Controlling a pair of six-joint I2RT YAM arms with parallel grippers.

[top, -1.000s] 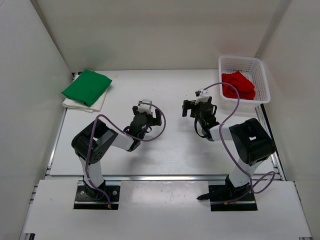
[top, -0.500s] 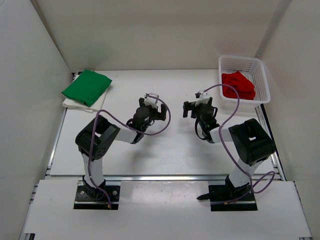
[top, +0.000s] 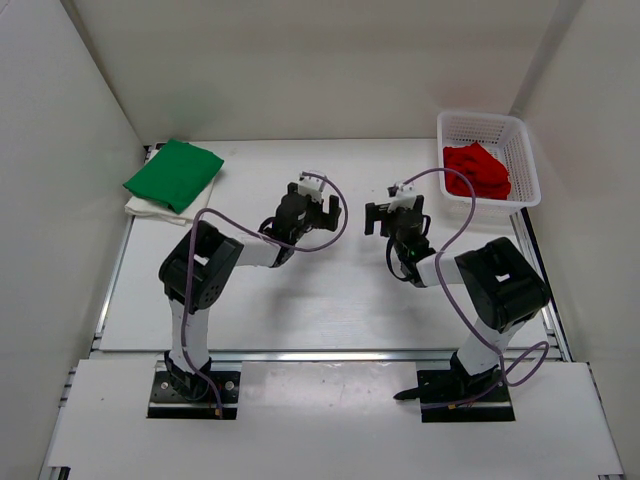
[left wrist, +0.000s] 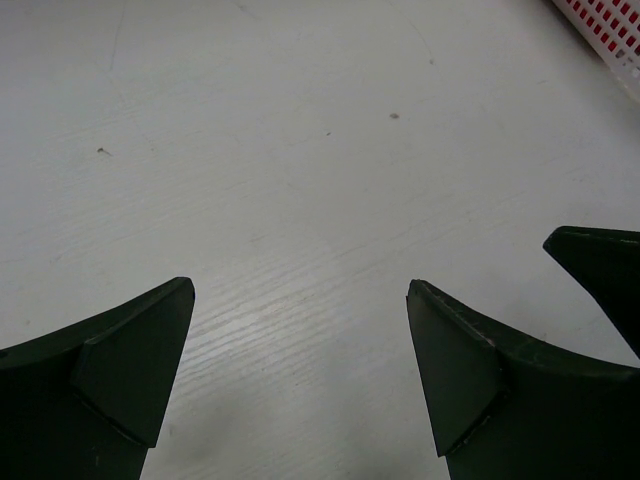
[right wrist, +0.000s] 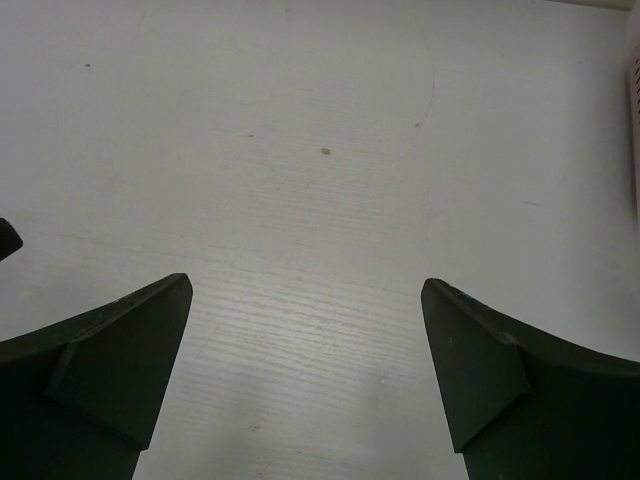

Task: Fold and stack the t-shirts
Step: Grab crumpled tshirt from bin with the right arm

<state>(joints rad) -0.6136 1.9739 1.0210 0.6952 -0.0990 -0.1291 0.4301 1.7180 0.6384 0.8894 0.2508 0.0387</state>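
Grippers: left gripper (top: 320, 208) and right gripper (top: 395, 218) are both hanging wide open and empty over the middle of the counter (top: 340, 290). The green t-shirt (top: 172, 173) is lying folded on top of the white t-shirt (top: 160, 210) at 10 o'clock. The red t-shirt (top: 478, 168) is sitting crumpled in the basket (top: 527, 160) at 2 o'clock.

Step judged: fetching the last shirt. The next move is calling for the right gripper to reach toward 2 o'clock, clear the basket rim and pinch cloth only.

Bare counter between the arms is offering folding room. The side walls (top: 70, 150) are crowding both stack and basket.
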